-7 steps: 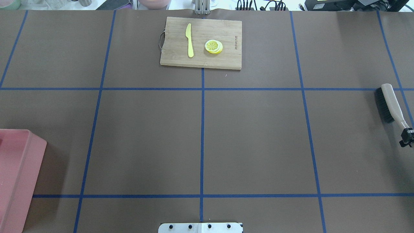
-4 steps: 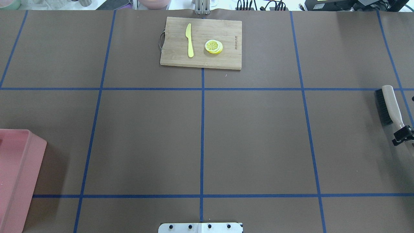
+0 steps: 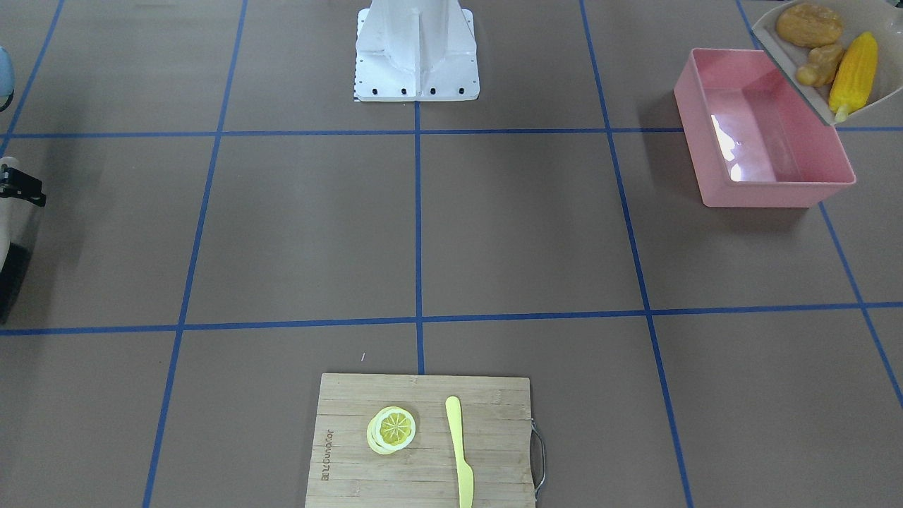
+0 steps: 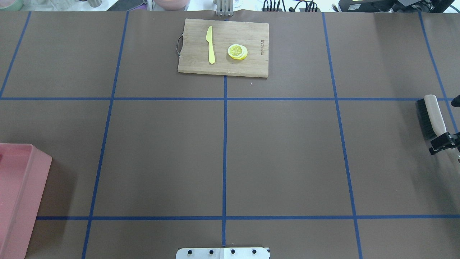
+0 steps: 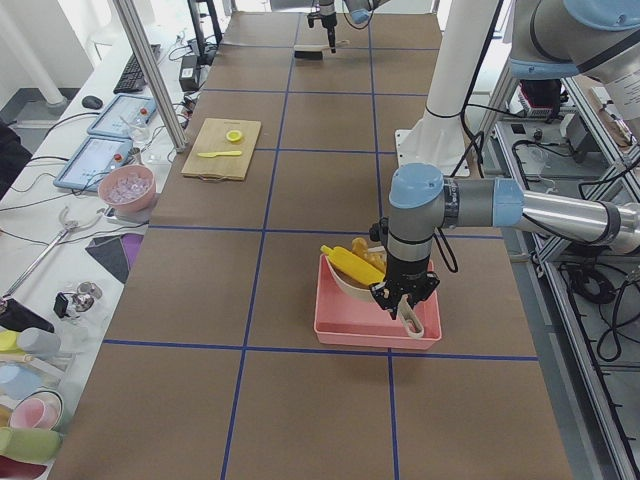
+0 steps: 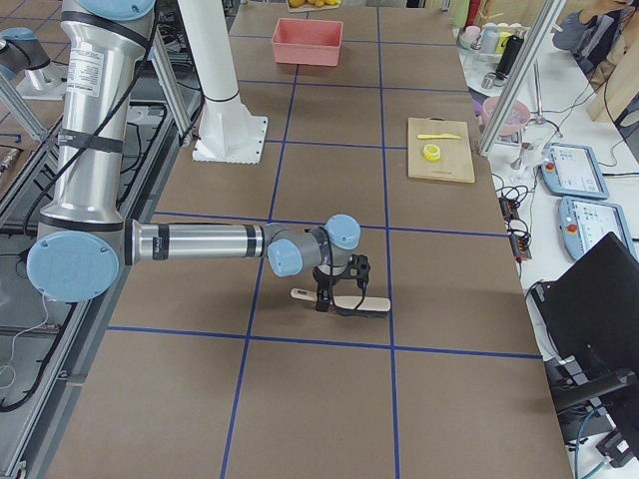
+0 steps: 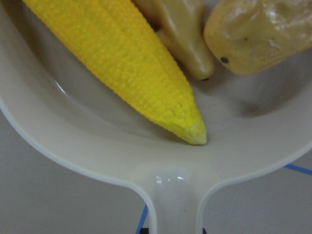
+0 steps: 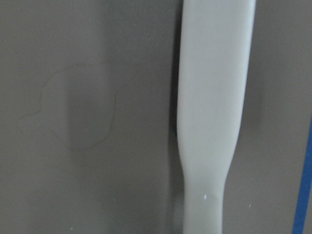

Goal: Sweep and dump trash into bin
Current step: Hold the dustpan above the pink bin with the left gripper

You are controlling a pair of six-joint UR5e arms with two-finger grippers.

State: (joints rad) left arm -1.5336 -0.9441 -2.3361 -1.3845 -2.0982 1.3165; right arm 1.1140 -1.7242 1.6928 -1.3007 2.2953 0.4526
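L gripper (image 5: 405,298) is clamped on the dustpan handle. Dustpan (image 3: 782,58) is hanging tilted over the glossy pink bin (image 3: 758,192) at table's left, carrying yellow corn (image 3: 855,70), brown potato (image 3: 809,23) and knobbly ginger (image 3: 818,65). R gripper (image 4: 444,142), cut off at frame edge, is sitting over the brush (image 4: 429,115) handle, prob. straddling it; it's open, not clamped.

brown blue-taped table (image 4: 280,151) with pink bin (image 3: 776,194), wooden cutting board (image 4: 194,43), brush (image 4: 433,111)

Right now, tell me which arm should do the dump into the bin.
Left. Its dustpan, loaded with the corn, potato and ginger, hangs over the bin. The right gripper is at the brush at the table's far end, away from both.
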